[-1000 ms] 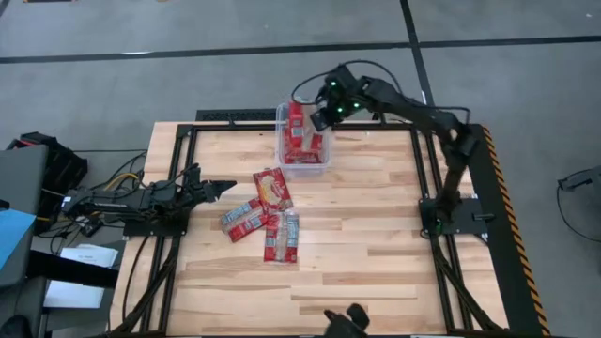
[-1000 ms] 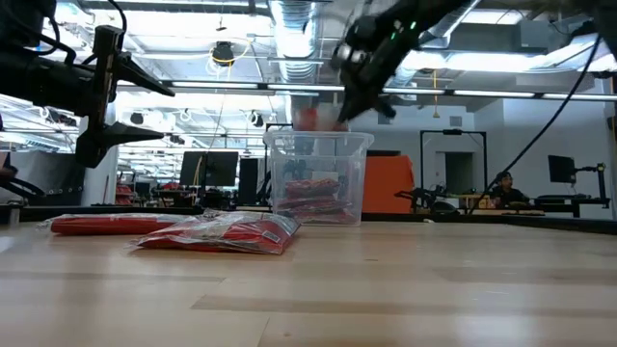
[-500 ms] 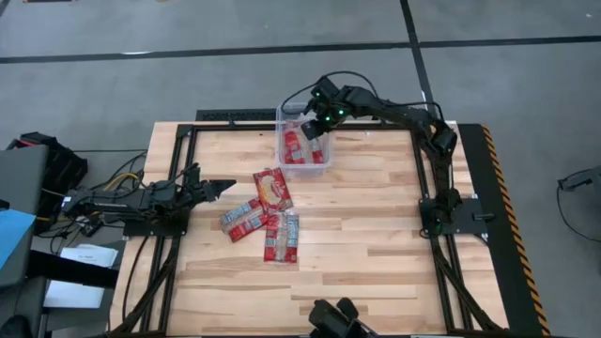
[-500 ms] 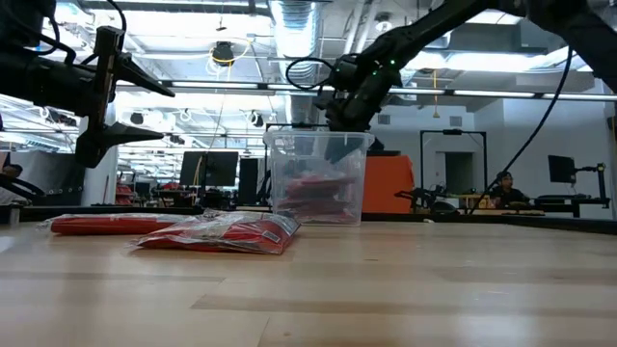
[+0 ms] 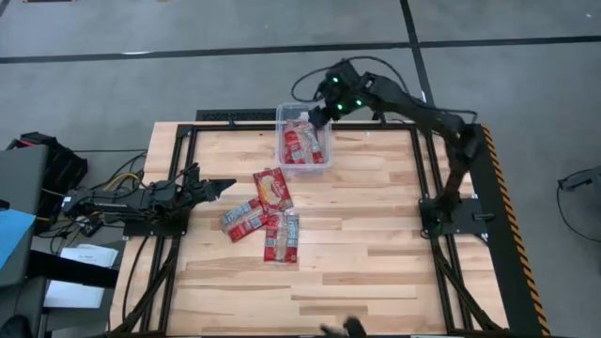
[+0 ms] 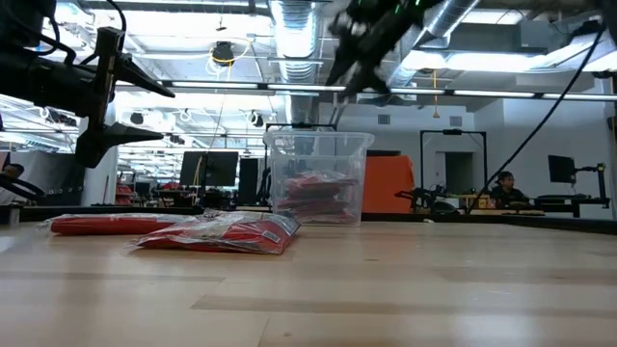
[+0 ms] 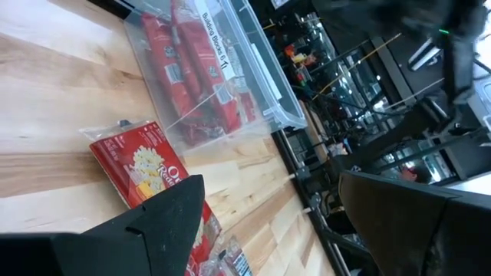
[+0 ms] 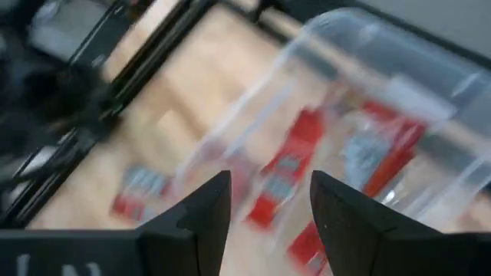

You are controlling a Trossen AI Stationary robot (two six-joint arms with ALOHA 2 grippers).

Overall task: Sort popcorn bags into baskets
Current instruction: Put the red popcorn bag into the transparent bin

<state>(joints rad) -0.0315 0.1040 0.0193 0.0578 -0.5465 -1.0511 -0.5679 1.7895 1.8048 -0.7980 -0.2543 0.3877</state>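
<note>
A clear basket (image 5: pixel 302 147) stands at the table's far middle with several red popcorn bags (image 5: pixel 299 143) lying in it. Three more popcorn bags (image 5: pixel 272 188) (image 5: pixel 242 218) (image 5: pixel 282 235) lie flat on the wood near the table's middle. My right gripper (image 5: pixel 319 116) hangs open above the basket's far right corner, with nothing between its fingers (image 8: pixel 268 222). My left gripper (image 5: pixel 223 188) waits open at the table's left, level with the table and pointing toward the loose bags, touching nothing.
Black frame rails (image 5: pixel 235 116) run along the table's edges, and the right arm's base (image 5: pixel 449 216) stands at the right. Bare wood (image 5: pixel 376 244) lies to the right of the loose bags and toward the near edge. Cables and boxes (image 5: pixel 38 169) sit off the table's left.
My right gripper came down to the basket with a popcorn bag, let go of it, and rose again toward the far right. That bag now lies in the basket with the others.
</note>
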